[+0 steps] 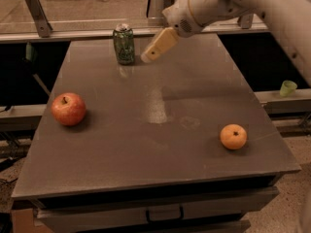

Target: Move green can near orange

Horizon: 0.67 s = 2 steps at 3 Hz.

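The green can [124, 45] is standing upright at the far left of the counter [160, 174], and the gripper [149, 56] is hovering just beside it on the right, its tip pointing down-left at the can's base. Whether it is released or clenched I cannot tell. The orange [233, 136] is lying well apart, near right, and which way the gripper is moving is unclear

Robot lab, grey test table [155, 169], metal railing [73, 34], hand [148, 56] beside green can [124, 45]
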Available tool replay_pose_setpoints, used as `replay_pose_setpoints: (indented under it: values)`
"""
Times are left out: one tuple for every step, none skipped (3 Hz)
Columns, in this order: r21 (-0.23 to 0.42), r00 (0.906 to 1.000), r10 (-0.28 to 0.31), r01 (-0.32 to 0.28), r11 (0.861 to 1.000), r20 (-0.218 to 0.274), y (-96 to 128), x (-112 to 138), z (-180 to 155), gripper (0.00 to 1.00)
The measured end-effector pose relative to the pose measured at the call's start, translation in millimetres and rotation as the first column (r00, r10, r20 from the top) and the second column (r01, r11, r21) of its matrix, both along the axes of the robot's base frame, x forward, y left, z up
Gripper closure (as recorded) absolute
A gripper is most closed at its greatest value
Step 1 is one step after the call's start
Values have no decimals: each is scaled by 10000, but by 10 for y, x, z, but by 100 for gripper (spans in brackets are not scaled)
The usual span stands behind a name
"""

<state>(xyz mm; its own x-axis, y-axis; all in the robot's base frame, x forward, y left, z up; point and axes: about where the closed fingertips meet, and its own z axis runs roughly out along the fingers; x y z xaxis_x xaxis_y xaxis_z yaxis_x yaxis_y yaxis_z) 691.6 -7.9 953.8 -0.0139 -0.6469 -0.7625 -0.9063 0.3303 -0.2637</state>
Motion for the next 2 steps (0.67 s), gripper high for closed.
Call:
replay_pose_setpoints:
  values:
    - [1128, 9994, 348, -353, 9930, 65, 368, 365, -68, 0]
    - [1852, 9986, 498, -458, 9816, -170, 694, 644, -201, 0]
